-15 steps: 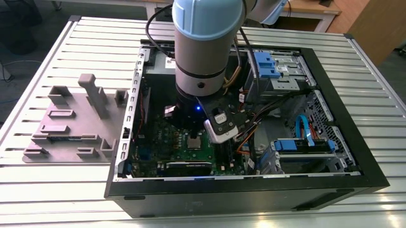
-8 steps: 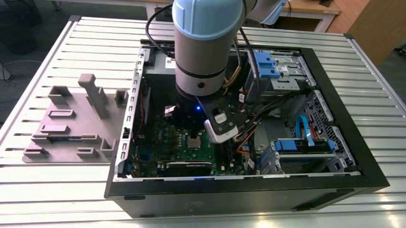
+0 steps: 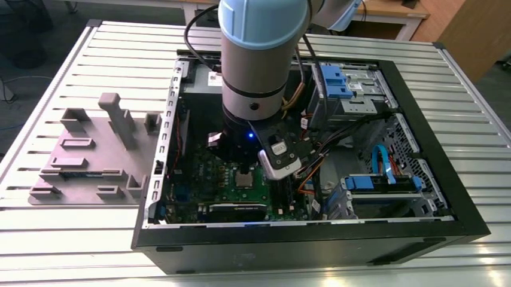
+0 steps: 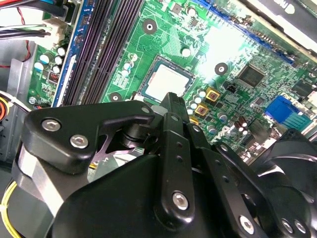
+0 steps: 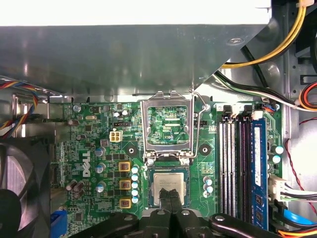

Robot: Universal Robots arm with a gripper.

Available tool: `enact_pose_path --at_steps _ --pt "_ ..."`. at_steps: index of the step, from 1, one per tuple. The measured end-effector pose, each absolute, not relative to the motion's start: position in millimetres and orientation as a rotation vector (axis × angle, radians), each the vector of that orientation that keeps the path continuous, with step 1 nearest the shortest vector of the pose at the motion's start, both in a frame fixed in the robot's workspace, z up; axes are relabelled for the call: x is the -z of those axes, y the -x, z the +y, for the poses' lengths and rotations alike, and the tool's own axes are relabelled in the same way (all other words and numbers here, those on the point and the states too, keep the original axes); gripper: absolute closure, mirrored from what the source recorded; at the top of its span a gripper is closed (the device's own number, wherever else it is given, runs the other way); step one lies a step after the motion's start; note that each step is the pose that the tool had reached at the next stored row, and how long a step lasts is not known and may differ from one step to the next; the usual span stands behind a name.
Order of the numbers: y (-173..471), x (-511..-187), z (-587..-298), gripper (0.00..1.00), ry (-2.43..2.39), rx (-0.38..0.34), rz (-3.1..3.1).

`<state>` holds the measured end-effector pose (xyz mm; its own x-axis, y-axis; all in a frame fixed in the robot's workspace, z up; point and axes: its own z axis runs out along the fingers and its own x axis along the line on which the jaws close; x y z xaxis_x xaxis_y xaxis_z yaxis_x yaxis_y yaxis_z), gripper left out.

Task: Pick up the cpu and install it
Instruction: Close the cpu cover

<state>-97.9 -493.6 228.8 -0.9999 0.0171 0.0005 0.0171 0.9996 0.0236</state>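
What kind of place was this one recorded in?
Probably a robotics lab or workshop bench: an open computer case sits on a slatted metal table, a grey parts fixture beside it, wooden furniture behind.

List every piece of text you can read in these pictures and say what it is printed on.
White brand mark on the motherboard, first wrist view: a logo, left unquoted.
Fine white lettering across that board: too small to read.
White label inside the computer case, exterior view: blurred.
cpu lid: no legible print.
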Motion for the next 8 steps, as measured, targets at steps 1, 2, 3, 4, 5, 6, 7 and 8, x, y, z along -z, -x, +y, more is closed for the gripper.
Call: enact_pose_path --at_steps 1,2,3,4,5,6,7,8 --pt "97.9 -228.8 -493.6 0.89 0.027 0.037 -3.141" --pt "97.8 -228.8 -493.6 0.89 0.027 0.037 -3.141" --pt "97.7 -228.8 -493.6 0.89 0.027 0.037 -3.141" --pt "97.7 -228.8 -493.6 0.89 0.027 0.037 -3.141" --pt "97.7 -228.8 -493.6 0.89 0.027 0.037 -3.141" --pt "97.7 -228.8 -493.6 0.89 0.027 0.037 -3.141" --pt "97.6 -229.0 -493.5 0.89 0.027 0.038 -3.141" --pt "97.6 -229.2 -493.5 0.89 0.027 0.038 -3.141"
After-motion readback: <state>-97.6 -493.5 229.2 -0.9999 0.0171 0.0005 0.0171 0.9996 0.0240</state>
